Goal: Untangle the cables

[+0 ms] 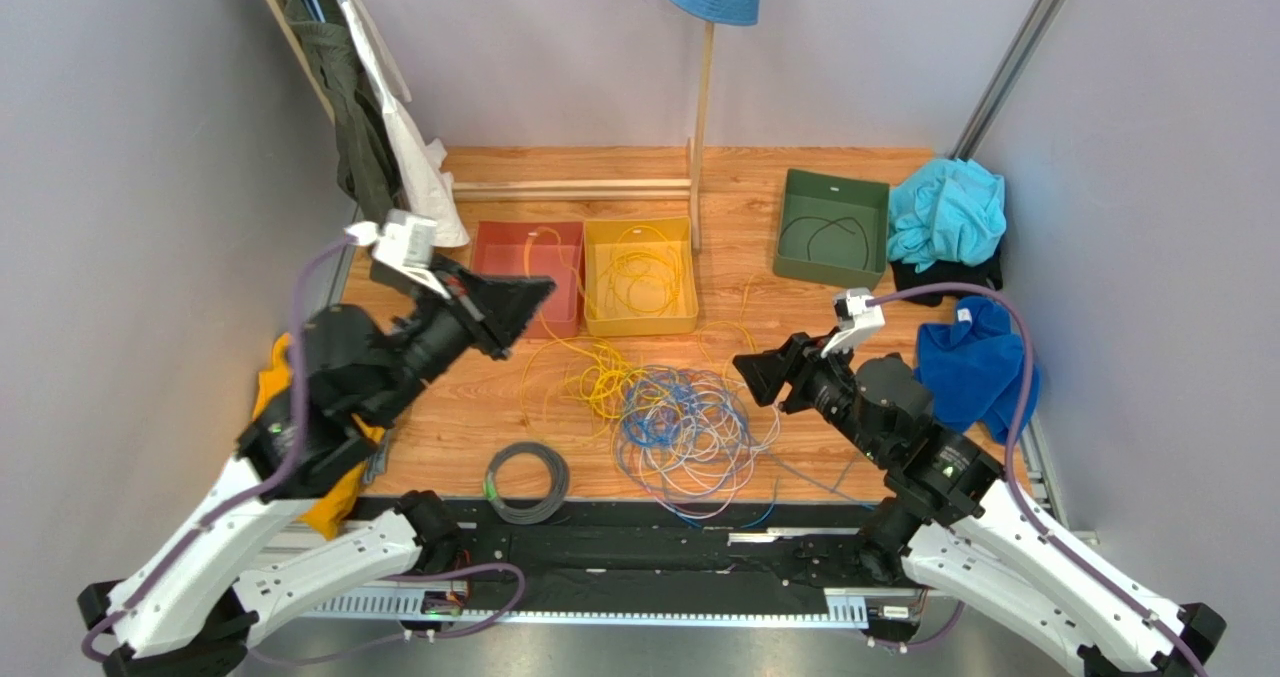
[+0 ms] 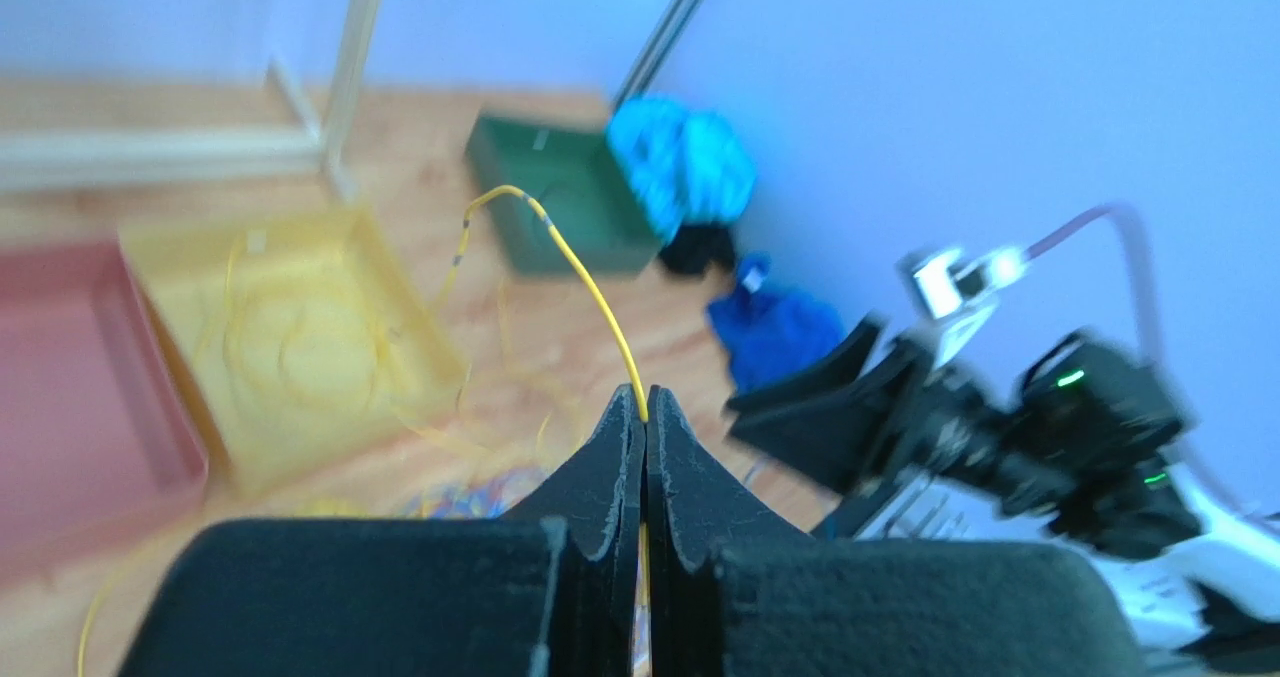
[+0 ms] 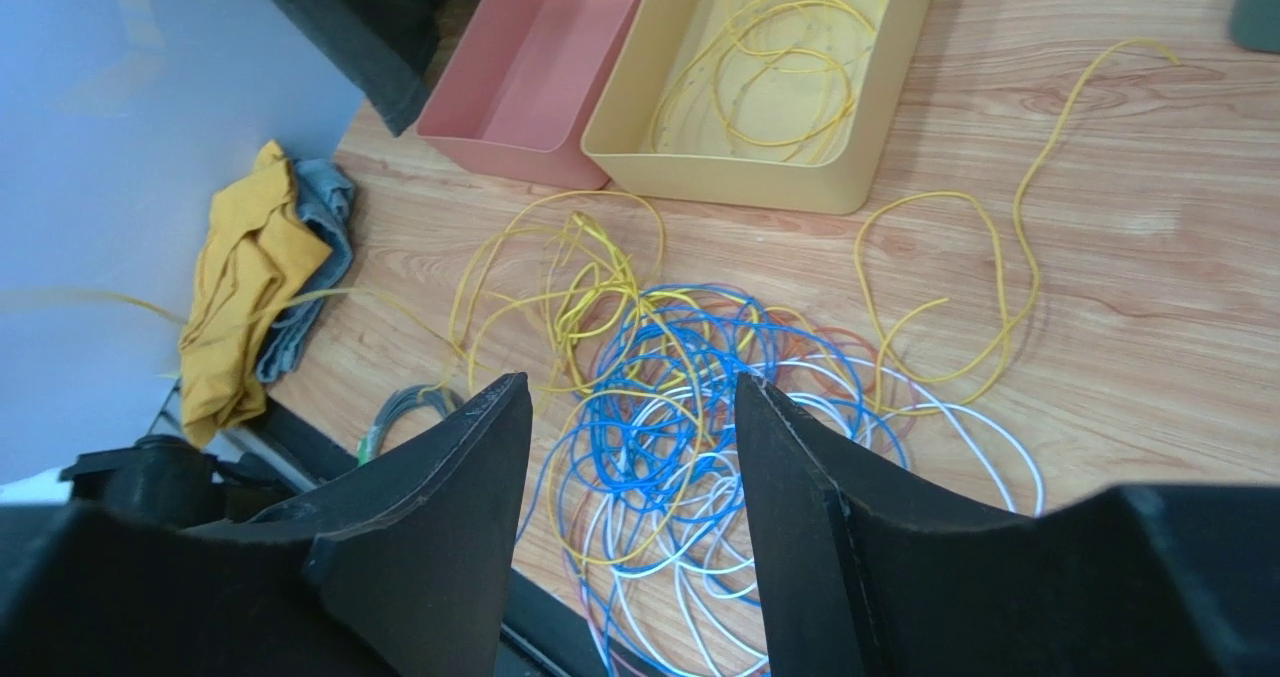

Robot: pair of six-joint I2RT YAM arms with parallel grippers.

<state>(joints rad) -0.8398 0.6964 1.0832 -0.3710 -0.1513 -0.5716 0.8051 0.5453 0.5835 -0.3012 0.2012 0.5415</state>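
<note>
cables (image 1: 684,422), thin yellow, blue and lilac wires, mostly lie knotted on the wooden worktop (image 1: 451,407), few sorted into the yellow tray (image 1: 642,328); left hand (image 2: 646,415) pinches one yellow strand (image 2: 594,295), right hand (image 3: 628,392) spread.

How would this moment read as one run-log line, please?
left end effector: shut on thin yellow cable | right end effector: open, facing yellow-blue-lilac cable tangle

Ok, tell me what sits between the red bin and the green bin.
In the top view, the yellow bin, with yellow cables coiled inside, sits right beside the red bin. Then come an upright wooden post and a strip of tabletop before the green bin.
</note>
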